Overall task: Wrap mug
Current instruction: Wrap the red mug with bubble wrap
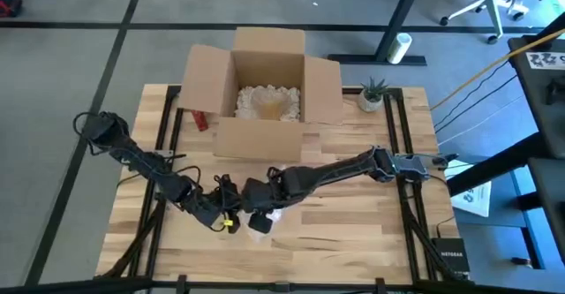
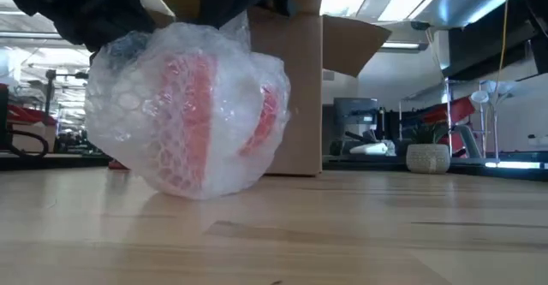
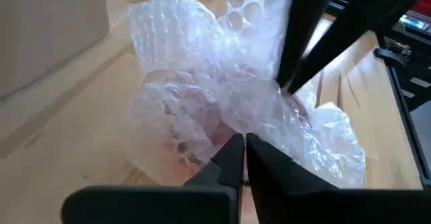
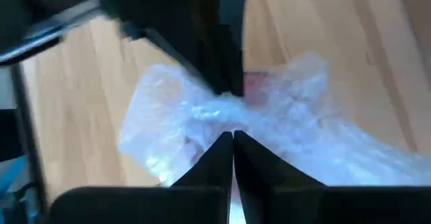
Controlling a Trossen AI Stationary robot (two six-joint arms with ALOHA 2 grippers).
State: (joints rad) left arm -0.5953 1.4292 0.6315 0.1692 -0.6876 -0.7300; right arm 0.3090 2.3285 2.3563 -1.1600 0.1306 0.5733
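Left gripper (image 3: pixel 244 140) at desk's (image 1: pixel 353 232) front middle, jaws pinched tight on clear bubble wrap (image 3: pixel 229 96). Red mug (image 2: pixel 193 114) bundled inside wrap, sitting on light wooden desk. Right gripper (image 4: pixel 232 138) just beside, jaws clamped on same wrap.

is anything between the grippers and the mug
Only the bubble wrap around the red mug. The left gripper and right gripper both pinch the wrap, shut on it from opposite sides. Nothing else visible stands between.
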